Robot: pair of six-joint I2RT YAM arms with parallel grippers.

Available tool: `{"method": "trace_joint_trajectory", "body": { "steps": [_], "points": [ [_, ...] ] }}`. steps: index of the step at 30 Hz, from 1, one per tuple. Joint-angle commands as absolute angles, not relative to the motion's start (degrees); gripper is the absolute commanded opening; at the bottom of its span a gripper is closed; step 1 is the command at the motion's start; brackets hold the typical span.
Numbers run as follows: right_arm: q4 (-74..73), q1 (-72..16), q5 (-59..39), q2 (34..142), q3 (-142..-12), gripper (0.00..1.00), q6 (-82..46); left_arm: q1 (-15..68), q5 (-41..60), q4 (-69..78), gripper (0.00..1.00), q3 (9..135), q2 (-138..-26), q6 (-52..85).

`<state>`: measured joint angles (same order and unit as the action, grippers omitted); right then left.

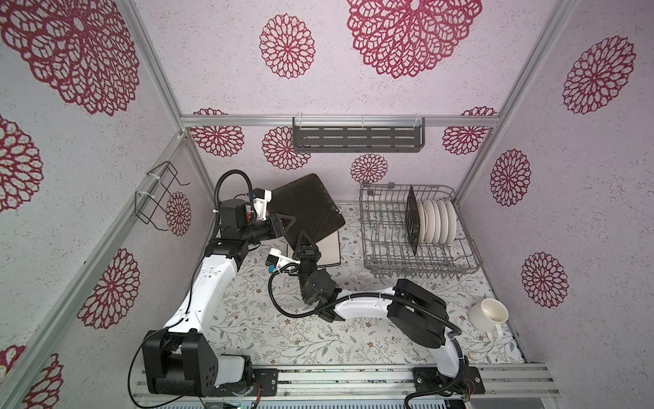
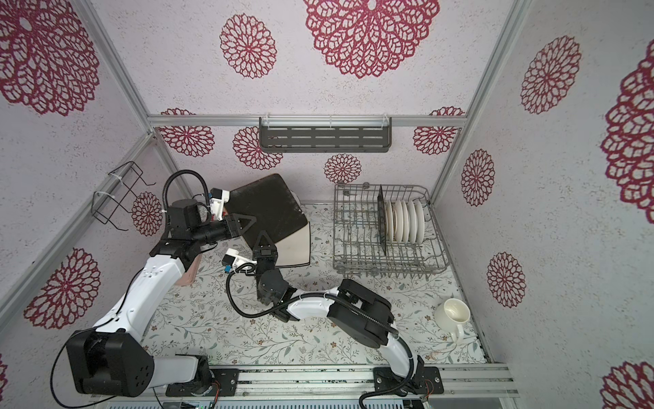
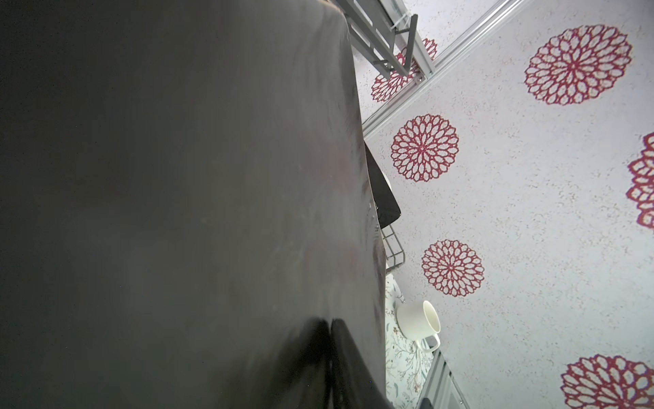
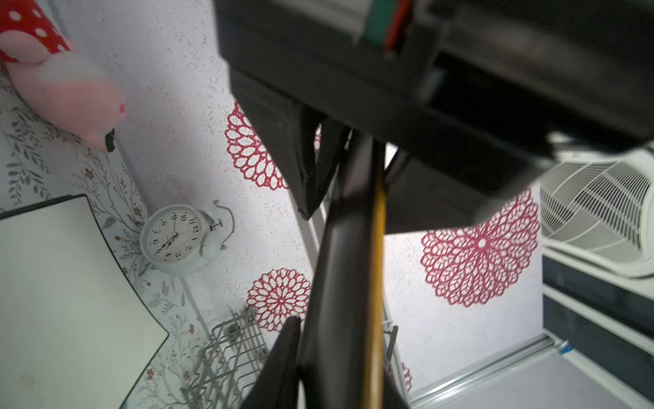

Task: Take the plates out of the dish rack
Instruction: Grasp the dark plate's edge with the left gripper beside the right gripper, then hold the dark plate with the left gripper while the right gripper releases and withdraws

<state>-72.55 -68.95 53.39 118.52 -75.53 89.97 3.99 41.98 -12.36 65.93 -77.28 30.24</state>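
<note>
A square plate with a black back (image 1: 304,209) (image 2: 272,209) hangs tilted in the air left of the dish rack (image 1: 368,212) (image 2: 341,212). My left gripper (image 1: 279,225) (image 3: 331,322) is shut on its left edge, and the dark back (image 3: 177,177) fills the left wrist view. My right gripper (image 1: 304,239) (image 4: 339,347) stands open at the lower edge (image 4: 346,283), which runs between its fingers. Under them a white black-edged square plate (image 1: 331,251) (image 4: 70,283) lies on the table. In the rack stand several round white plates (image 1: 437,221) and one upright square black-backed plate (image 1: 412,219).
A white mug (image 1: 488,315) (image 3: 417,320) stands upright at the front right. A dark slotted shelf (image 1: 357,136) hangs on the back wall, a black wire holder (image 1: 159,198) on the left wall. A white alarm clock (image 4: 173,240) and a pink plush toy (image 4: 63,81) sit behind the arms.
</note>
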Motion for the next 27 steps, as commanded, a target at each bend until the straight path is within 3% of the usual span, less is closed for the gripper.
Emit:
{"method": "trace_joint_trajectory", "body": {
  "steps": [1,3,12,15,16,21,27],
  "points": [
    [-75.3,-71.2,49.2,111.6,-73.1,0.47,81.3,4.2,45.8,-4.7,0.0,67.5,-75.8,29.2],
    [-74.0,-71.4,49.4,110.7,-72.0,0.57,79.2,4.2,45.4,-4.8,0.0,67.7,-75.8,29.2],
    [-72.0,-72.2,53.1,109.7,-70.5,0.82,77.0,4.0,45.3,-4.1,0.0,69.8,-75.7,29.3],
    [-59.4,-74.1,53.2,105.8,-68.0,0.91,67.3,3.7,45.1,-4.6,0.0,71.6,-76.6,28.7],
    [-52.8,-74.8,52.0,103.8,-66.8,0.98,62.3,3.6,44.9,-5.1,0.0,72.4,-77.2,28.5],
    [-25.5,-75.9,42.7,95.3,-64.2,0.99,36.5,3.3,44.7,-6.9,0.0,74.3,-79.0,27.5],
    [-12.2,-76.2,37.7,88.0,-61.1,0.98,25.6,3.3,43.1,-8.2,0.0,74.0,-78.8,27.1]
  ]
}}
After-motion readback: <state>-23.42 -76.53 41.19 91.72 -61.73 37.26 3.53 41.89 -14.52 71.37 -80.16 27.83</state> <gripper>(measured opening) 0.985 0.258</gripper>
